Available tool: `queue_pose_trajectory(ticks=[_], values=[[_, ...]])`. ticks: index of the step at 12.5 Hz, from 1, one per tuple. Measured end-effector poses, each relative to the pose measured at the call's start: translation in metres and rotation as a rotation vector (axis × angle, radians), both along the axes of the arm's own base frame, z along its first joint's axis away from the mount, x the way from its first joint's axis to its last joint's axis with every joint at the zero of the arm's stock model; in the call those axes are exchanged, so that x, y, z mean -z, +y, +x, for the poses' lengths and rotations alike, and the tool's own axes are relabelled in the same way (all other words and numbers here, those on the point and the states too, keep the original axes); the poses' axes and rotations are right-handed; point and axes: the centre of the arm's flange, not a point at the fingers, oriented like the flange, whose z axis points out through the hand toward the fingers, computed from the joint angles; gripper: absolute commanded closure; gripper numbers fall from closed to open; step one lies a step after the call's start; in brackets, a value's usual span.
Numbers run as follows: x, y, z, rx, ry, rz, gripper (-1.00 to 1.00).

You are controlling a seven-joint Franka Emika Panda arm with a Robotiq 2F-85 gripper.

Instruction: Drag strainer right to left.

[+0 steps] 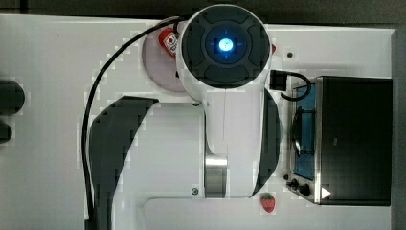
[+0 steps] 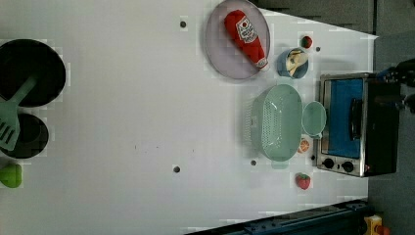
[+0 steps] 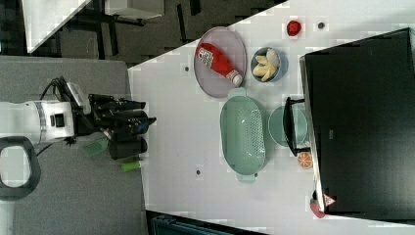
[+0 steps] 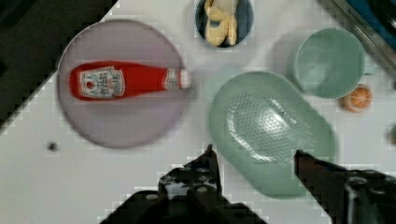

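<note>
Where white table [image 2: 122, 98] ends, dark floor [image 3: 161, 29] begins.

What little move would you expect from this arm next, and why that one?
Probably straight down toward the strainer. In the wrist view the tool hangs above it with its jaws open and nothing between them, one finger just off the rim. The strainer sits untouched beside the green cup, close to the toaster oven, so it must be caught before any dragging.
</note>
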Motion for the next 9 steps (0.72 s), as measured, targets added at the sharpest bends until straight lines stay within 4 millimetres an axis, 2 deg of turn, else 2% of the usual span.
queue_pose_trajectory(ticks=[1,2,3,4,6,7,8,9], values=[[0.006,-0.006,-0.043,0.009,0.095,-0.015,-0.59],[0.001,-0.012,-0.09,0.026,0.16,-0.004,-0.81],[-0.013,-0.015,-0.127,0.046,0.163,0.012,-0.99],[-0.04,-0.018,-0.153,0.062,0.096,0.014,-1.0],[-0.096,-0.018,-0.18,0.066,-0.081,0.024,-1.0],[-0.115,-0.018,-0.186,0.063,-0.136,0.023,-1.0],[-0.117,-0.02,-0.186,0.066,-0.141,0.01,-1.0],[-0.106,-0.023,-0.179,0.073,-0.126,-0.008,-1.0]])
